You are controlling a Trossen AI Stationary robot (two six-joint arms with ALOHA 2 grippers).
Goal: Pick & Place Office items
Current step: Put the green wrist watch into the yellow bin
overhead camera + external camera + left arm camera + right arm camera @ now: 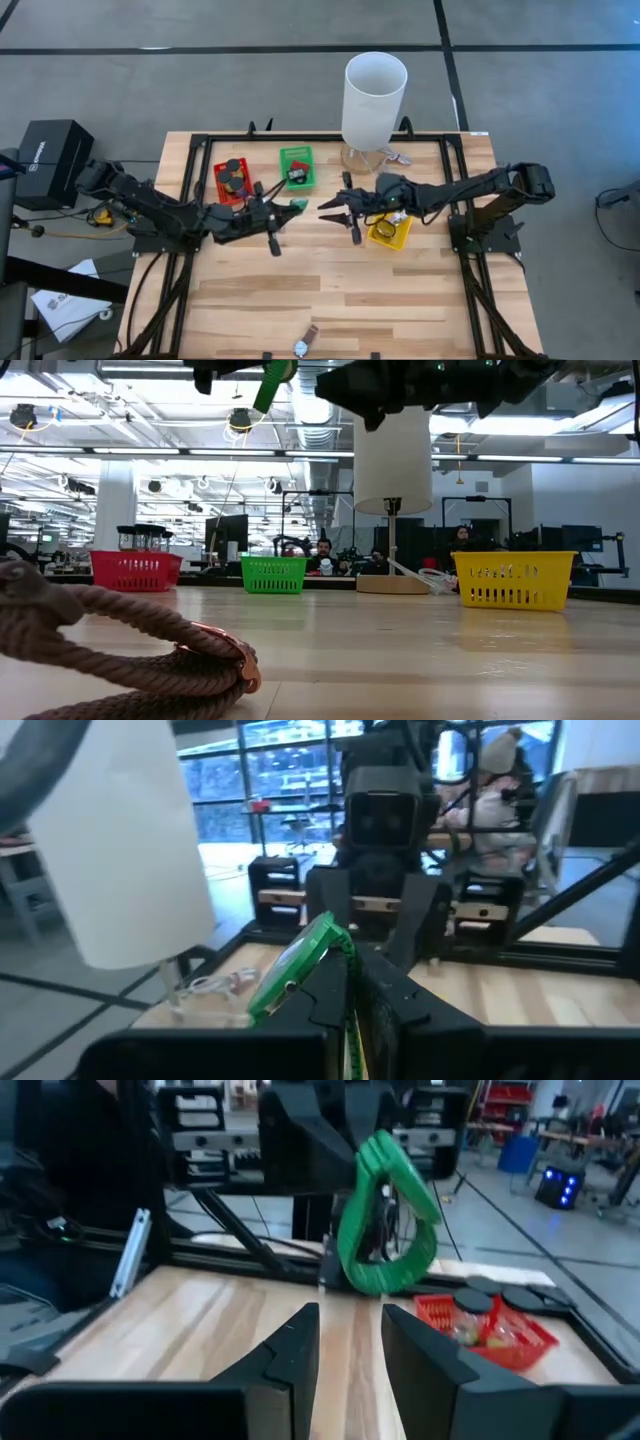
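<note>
A green wristwatch hangs above the middle of the table, and my left gripper (291,208) is shut on it. My right gripper (328,207) faces it from the table's right side, a short way off. Its fingers (300,1350) stand open with nothing between them. A wristwatch (303,345) lies flat at the table's near edge, its woven strap (120,650) large in the low view. Black cylinders (234,172) sit in the red bin (222,190). My left gripper pinches the green wristwatch by its strap (300,970) between its two fingers (330,1010). The fingers lie about level and point toward the table's right side. The watch stands beyond the fingertips, lifted clear of the table, its strap a closed loop.
A tall white cylinder (375,95) stands at the far edge. Three bins sit behind and beside the grippers: red, green (296,167) and yellow (390,232). A black frame rail (300,137) runs round the table. Bare wood (330,290) lies toward the near edge.
</note>
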